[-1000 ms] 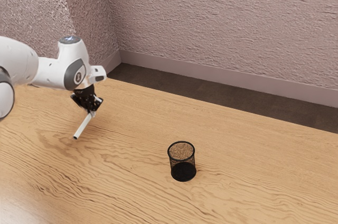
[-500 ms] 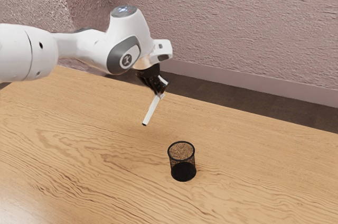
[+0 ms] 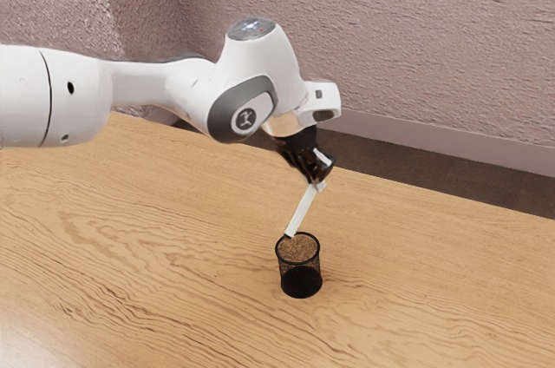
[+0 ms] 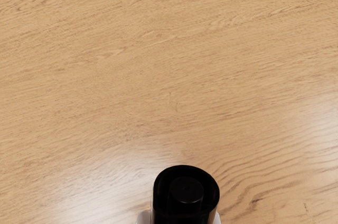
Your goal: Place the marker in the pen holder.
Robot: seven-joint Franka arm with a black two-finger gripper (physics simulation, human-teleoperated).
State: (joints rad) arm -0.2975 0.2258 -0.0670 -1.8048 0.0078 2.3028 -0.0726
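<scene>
In the exterior view, the white arm (image 3: 160,86) comes in from nine o'clock. Next rightward, the black mesh pen holder (image 3: 299,281) stands upright on the wooden table (image 3: 173,238). The white marker (image 3: 302,211) slants above it, stretching toward seven o'clock from the gripper (image 3: 319,182), its dark lower tip by the holder's rim at eleven o'clock; whether they touch I cannot tell. Rightmost, the gripper pinches the marker's upper end; the wrist view shows that end's black cap (image 4: 186,192) between the pale fingertips (image 4: 143,217).
</scene>
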